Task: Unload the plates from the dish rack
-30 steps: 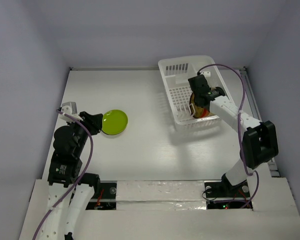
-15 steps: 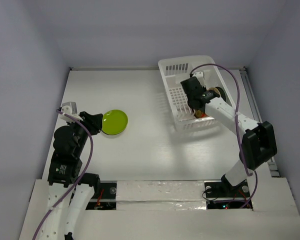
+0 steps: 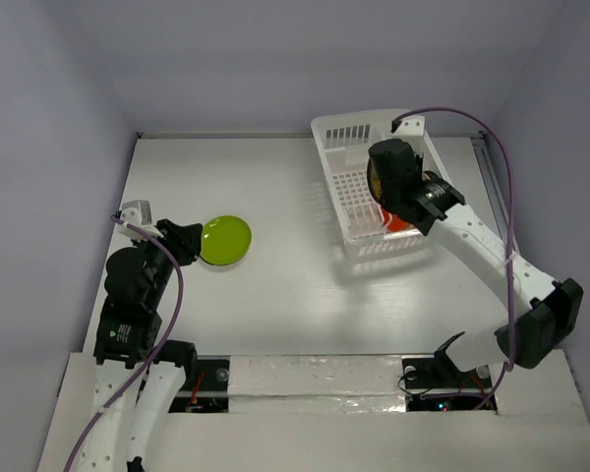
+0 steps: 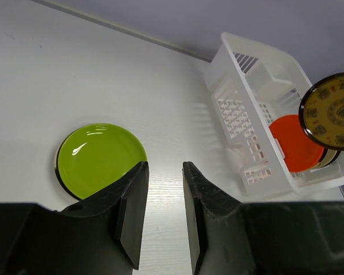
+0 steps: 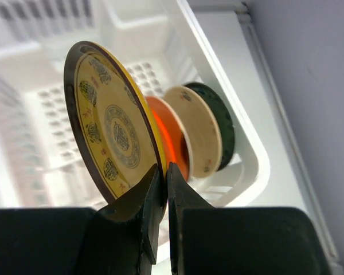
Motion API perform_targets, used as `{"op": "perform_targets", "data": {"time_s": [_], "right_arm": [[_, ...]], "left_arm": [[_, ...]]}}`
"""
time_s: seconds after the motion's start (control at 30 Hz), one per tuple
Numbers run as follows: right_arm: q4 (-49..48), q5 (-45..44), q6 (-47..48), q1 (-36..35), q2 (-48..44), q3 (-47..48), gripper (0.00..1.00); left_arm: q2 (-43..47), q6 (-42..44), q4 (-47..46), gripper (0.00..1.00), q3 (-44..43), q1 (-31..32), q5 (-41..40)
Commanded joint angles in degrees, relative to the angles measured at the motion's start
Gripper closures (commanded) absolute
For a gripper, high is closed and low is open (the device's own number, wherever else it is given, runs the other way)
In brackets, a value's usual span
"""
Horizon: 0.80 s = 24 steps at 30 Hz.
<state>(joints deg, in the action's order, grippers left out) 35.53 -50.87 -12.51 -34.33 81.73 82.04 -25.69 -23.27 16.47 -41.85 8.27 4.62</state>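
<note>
My right gripper (image 5: 165, 172) is shut on the rim of the patterned yellow plate (image 5: 112, 137) and holds it upright above the white dish rack (image 5: 258, 166). Red-orange (image 5: 171, 146), beige (image 5: 199, 137) and dark green (image 5: 221, 129) plates stand on edge in the rack behind it. In the top view my right gripper (image 3: 379, 182) hangs over the rack (image 3: 364, 147), with the red-orange plate (image 3: 398, 224) below it. The lime green plate (image 3: 225, 239) lies flat on the table at the left. My left gripper (image 4: 163, 172) is open and empty beside the lime plate (image 4: 100, 157). The left wrist view also shows the yellow plate (image 4: 335, 112) above the rack (image 4: 246, 69).
Grey walls close in the white table on the left, back and right. The rack sits at the back right, close to the right wall. A raised white ledge runs along the near edge by the arm bases.
My right gripper has lifted the patterned yellow plate up out of the rack, and the right arm has risen. The left arm and the lime plate have not moved.
</note>
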Motion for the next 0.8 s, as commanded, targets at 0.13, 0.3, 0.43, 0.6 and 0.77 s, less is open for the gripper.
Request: {"op": "perform_targets", "data": {"time_s": [0.13,0.3,0.43,0.6,0.77], "right_arm": [[-14.4,19.8,-9.7,-9.1,-2.2,-0.6,1.00],[-25.4,33.0,-15.5,-15.4,7.4,2.1,1.00],[-25.4,39.3,-19.7,-19.0,21.7,11.2,1.00],[-30.0,45.4,-26.0,-19.6,30.8,15.5,1.00],[-30.0,46.7,-29.9,-19.6,37.8,18.2,1.00]], "left_arm": [[0.0,-0.5,-2.8,0.73,0.4,0.3,1.3],[0.2,-0.5,-2.8,0.73,0.4,0.3,1.0],[0.6,-0.6,-2.6,0.73,0.4,0.3,0.9],[0.9,-0.6,-2.5,0.73,0.3,0.3,0.7],[1.0,-0.6,-2.5,0.73,0.4,0.8,0.7]]}}
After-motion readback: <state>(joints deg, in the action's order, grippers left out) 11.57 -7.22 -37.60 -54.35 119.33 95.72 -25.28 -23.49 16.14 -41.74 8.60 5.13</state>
